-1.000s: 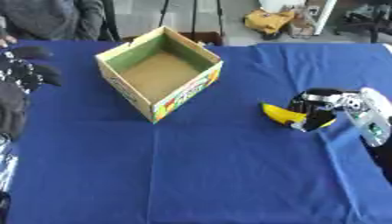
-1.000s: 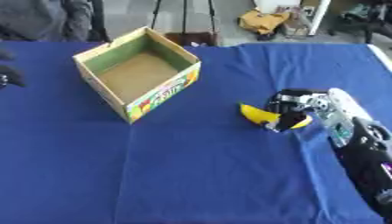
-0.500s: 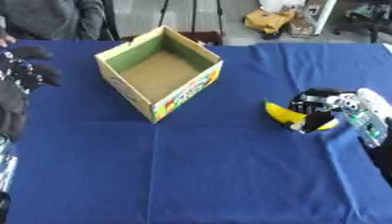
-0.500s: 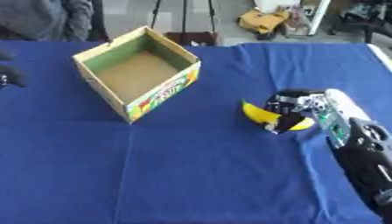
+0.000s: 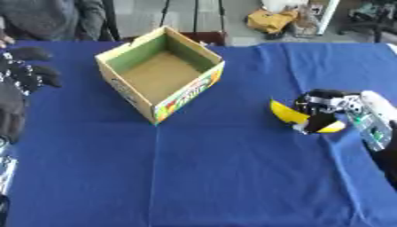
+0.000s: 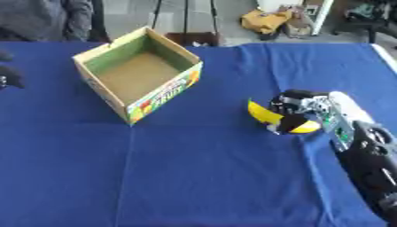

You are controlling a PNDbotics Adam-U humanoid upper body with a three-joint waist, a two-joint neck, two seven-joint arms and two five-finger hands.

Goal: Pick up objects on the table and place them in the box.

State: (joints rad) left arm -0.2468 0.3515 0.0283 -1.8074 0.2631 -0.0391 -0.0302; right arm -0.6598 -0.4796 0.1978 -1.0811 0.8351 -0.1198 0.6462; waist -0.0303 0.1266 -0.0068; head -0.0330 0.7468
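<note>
Your right hand (image 5: 329,104) curls round the curved yellow banana (image 5: 291,116) | open cardboard box (image 5: 159,77) empty | carry and drop remain

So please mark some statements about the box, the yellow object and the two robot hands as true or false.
1. The box is empty. True.
2. The right robot hand has its fingers curled around the yellow object. True.
3. The yellow object lies inside the box. False: it is on the blue cloth, to the right of the box.
4. The left robot hand is holding the box. False: it is apart from it, at the left edge.
</note>
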